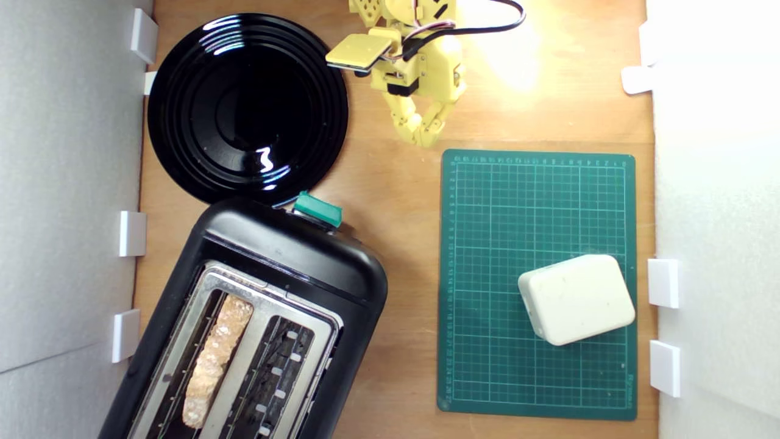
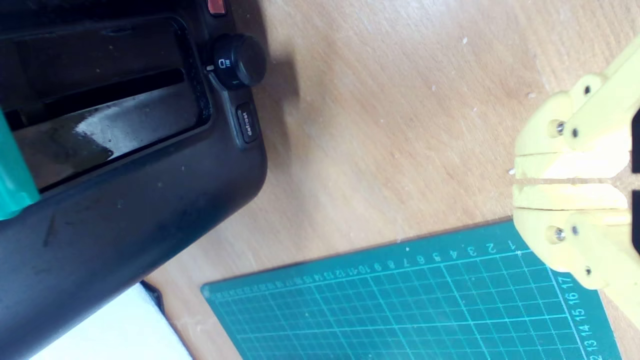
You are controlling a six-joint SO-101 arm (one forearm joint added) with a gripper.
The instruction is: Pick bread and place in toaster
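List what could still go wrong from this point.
1. The bread stands high in the toaster slot at the exterior view's left, crust above the metal top; it may not be fully seated.
2. The green lever sits close to the black plate; reaching to press it could bump the plate.
3. The gripper hangs with its fingers together just off the green mat; a low sweep might catch its edge.

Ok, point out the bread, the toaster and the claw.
bread (image 1: 216, 360), exterior view: crust edge showing in the slot.
toaster (image 1: 292, 250), exterior view: black top shell near the lever.
claw (image 1: 425, 138), exterior view: between the closed yellow fingertips.
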